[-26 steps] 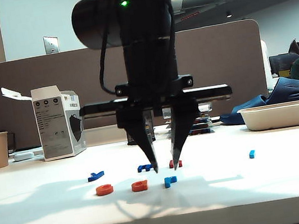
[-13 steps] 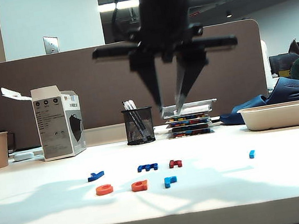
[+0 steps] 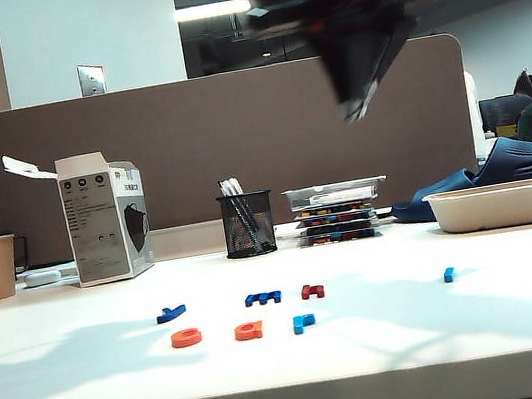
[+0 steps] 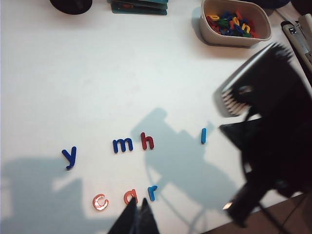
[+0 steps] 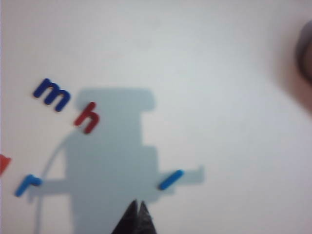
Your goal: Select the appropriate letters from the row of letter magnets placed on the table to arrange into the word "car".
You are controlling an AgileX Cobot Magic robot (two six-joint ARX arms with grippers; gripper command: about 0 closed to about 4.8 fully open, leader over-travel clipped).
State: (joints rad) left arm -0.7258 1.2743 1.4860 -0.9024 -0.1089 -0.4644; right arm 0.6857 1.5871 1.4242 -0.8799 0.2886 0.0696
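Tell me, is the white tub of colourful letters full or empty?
Partly filled. The left wrist view shows the white oval tub holding a small pile of colourful plastic letters.

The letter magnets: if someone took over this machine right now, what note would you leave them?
Left gripper: shut, empty, above the table near its front edge.
Right gripper: shut, empty, raised high.
Front row reads c, a, r, so "car" is spelled.
Back row: y, m, h, blue bar.
Left: apparently nothing but parking the arms.
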